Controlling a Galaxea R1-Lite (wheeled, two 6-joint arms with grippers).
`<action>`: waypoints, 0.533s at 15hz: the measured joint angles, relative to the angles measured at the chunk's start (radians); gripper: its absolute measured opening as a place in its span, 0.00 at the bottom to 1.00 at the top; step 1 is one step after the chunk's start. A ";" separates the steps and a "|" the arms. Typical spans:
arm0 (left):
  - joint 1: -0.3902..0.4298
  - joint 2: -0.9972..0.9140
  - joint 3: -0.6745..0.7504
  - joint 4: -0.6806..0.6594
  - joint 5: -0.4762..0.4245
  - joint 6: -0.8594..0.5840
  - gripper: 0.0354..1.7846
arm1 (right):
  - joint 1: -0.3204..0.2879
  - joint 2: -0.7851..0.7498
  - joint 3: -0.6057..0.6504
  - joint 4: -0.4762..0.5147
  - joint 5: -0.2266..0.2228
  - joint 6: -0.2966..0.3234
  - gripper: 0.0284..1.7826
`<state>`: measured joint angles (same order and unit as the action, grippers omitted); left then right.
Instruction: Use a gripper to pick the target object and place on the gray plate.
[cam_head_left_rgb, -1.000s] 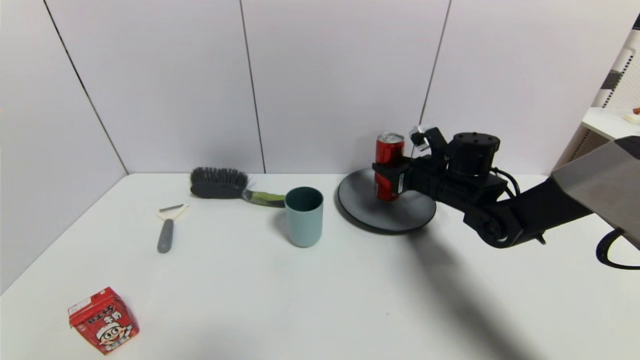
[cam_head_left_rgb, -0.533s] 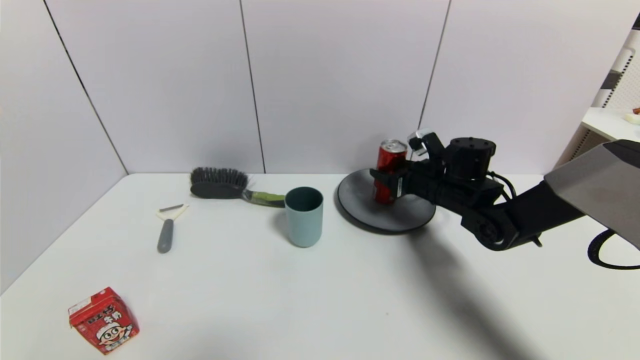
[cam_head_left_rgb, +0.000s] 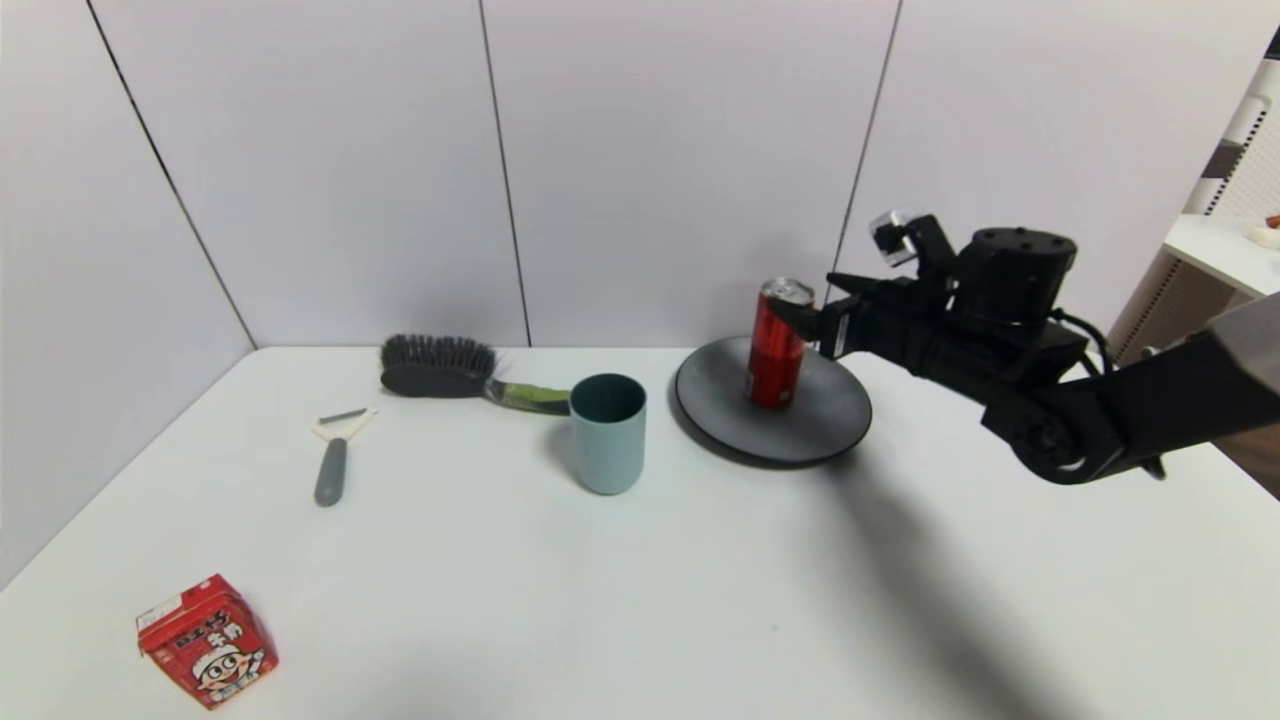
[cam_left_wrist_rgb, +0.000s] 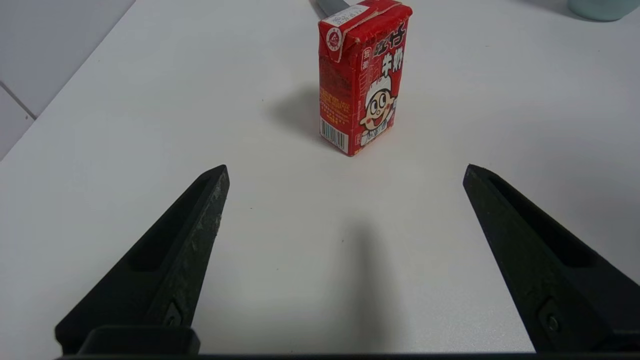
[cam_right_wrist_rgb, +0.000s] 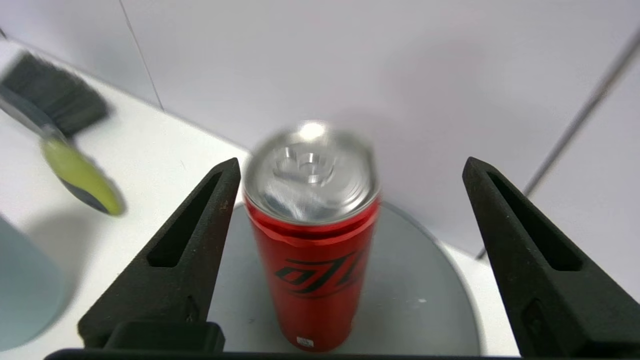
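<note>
Head view first: your right gripper (cam_head_left_rgb: 810, 312) is hanging just beside the upper part of the red drink can (cam_head_left_rgb: 778, 345), its fingers spread apart and gripping nothing. The can is standing upright on the gray plate (cam_head_left_rgb: 830, 425), below and just ahead of those fingertips, so the placing part of your job is looking done from here.

In the right wrist view you are seeing the can (cam_right_wrist_rgb: 312, 235) standing between the two open fingers (cam_right_wrist_rgb: 185, 260). One finger sits just beside the silver top; whether it is touching there I cannot tell. The other finger is well apart from it. The plate (cam_right_wrist_rgb: 425, 310) is showing beneath the can on both sides, and the can's base is sitting well inside the rim.

What I judge is left for you: backing the gripper off without brushing that tall, slim can, since the near finger is so close to its top. A knock there could tip it.

Your left gripper (cam_left_wrist_rgb: 345, 170) is parked low over the table, fingers wide open and empty, with the red cartoon-face carton (cam_left_wrist_rgb: 362, 75) standing ahead of it, apart from both fingertips. Beyond the right gripper's reach, the blue-gray cup (cam_head_left_rgb: 608, 432), hairbrush (cam_head_left_rgb: 440, 367) and peeler (cam_head_left_rgb: 333, 458) are lying untouched.
</note>
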<state>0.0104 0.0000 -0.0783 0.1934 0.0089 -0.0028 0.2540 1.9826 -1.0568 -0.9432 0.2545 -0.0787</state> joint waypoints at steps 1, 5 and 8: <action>0.000 0.000 0.000 0.000 0.000 0.000 0.94 | -0.006 -0.074 0.038 0.015 0.002 0.003 0.88; 0.000 0.000 0.000 0.000 0.000 0.000 0.94 | -0.017 -0.453 0.234 0.146 0.031 0.010 0.91; 0.000 0.000 0.000 0.000 0.000 0.000 0.94 | -0.030 -0.790 0.398 0.333 0.110 0.010 0.92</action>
<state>0.0104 0.0000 -0.0783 0.1938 0.0089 -0.0028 0.2236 1.1921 -0.6589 -0.6104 0.3647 -0.0683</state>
